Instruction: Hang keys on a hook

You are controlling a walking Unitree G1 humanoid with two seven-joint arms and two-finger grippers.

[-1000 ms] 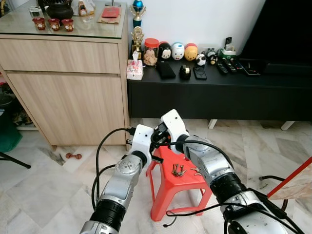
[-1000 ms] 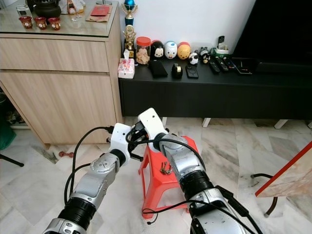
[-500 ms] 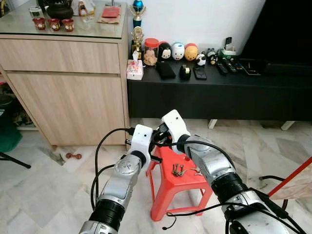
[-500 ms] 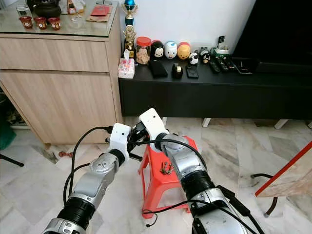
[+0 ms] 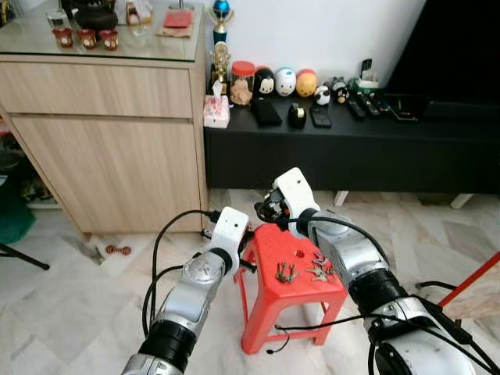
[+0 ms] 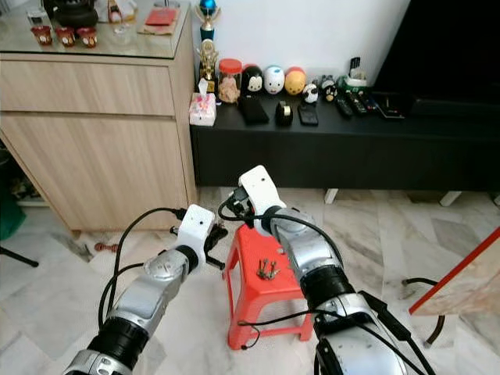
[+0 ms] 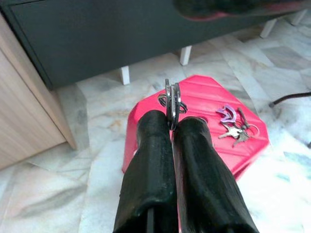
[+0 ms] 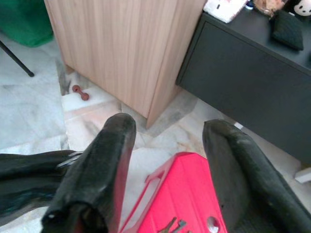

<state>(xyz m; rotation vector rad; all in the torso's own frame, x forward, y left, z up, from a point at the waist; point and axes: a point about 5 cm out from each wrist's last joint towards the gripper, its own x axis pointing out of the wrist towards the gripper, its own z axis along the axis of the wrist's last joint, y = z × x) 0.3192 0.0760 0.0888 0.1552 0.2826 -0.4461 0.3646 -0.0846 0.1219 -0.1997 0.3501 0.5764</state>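
A light wooden cabinet [image 5: 109, 148] with a glass top stood at the far left, and a small dumbbell-shaped object [image 5: 118, 250] lay on the marble floor [image 5: 55, 305] by its base. To the right ran a low black TV bench [image 5: 351, 148] carrying a tissue box [image 5: 216, 112], round figurines [image 5: 285, 82] and several remotes.

Lower down, the left gripper [image 7: 171, 127] reached in toward the near-left edge of the red plastic stool [image 5: 291, 291]. Its two black fingers [image 7: 148, 160] were pressed together on a thin metal key ring [image 7: 172, 99] — the ring stood upright between the tips, above the stool's edge as seen in the left wrist view.

On the stool's seat lay a small bunch of keys [image 5: 285, 273] near the middle, and just right of it a second bunch with a purple tag [image 5: 320, 268]; the two were close but apart.

The right gripper [image 8: 167, 131] hovered over the stool's far-left corner, a little beyond the left one. Its fingers [image 8: 104, 160] were spread wide with nothing between them — the right wrist view looked down past them to the stool top and the cabinet's corner.
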